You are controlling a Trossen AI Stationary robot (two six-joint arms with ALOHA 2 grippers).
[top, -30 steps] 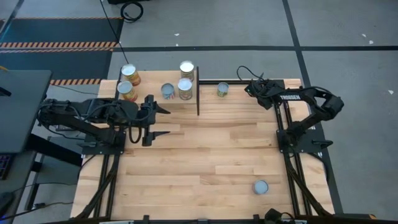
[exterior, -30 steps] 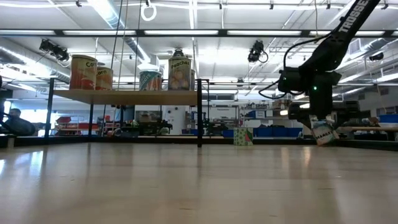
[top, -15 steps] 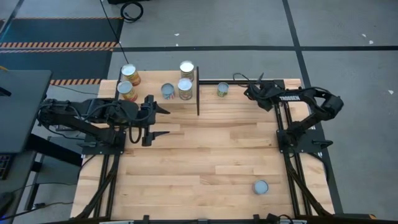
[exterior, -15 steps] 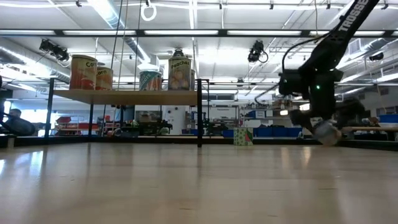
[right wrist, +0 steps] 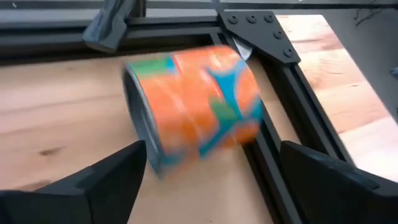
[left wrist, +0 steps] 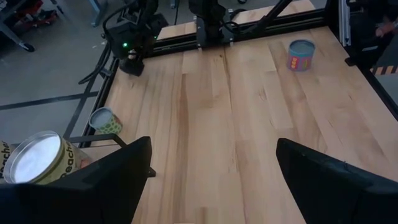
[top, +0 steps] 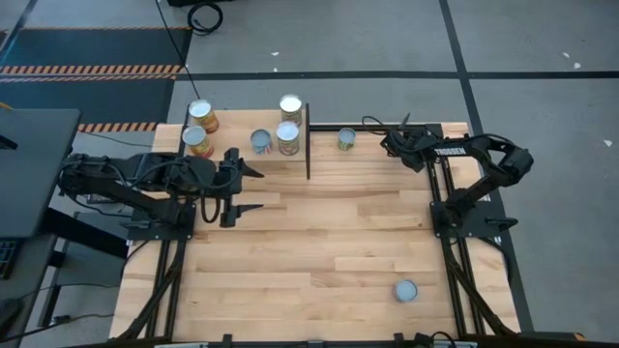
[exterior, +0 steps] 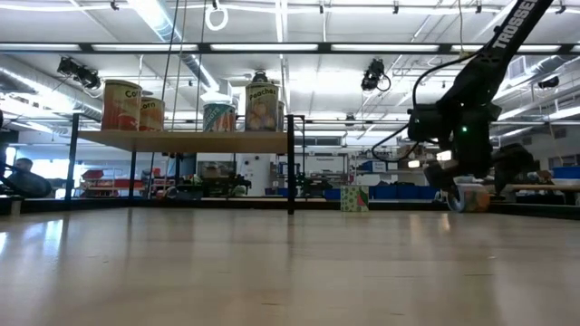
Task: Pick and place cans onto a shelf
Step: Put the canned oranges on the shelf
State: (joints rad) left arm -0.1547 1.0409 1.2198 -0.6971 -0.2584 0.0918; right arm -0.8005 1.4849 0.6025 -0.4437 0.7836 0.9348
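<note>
An orange can with blue and green marks lies on its side, blurred, on the tabletop beside the black frame rail at the table's far right; it also shows in the low view. My right gripper is open, a finger on either side of the can's near part. Several cans stand upright on the shelf at the far left. A green can and a blue can stand on the table. My left gripper is open and empty in front of the shelf. My right gripper's fingers stand on either side of the orange can's near end, coming down at a slant from the table's right. I cannot tell whether a finger touches the can. The can lies on its side on the tabletop.
The shelf's black upright edge stands between the shelved cans and the green can. Black frame rails run along the table's far and right edges by the orange can. Bare tabletop lies in the middle.
The orange can hung tilted under my right gripper a second ago; it now lies on its side on the table, blurred in motion. My right gripper has sunk slightly toward the table.
</note>
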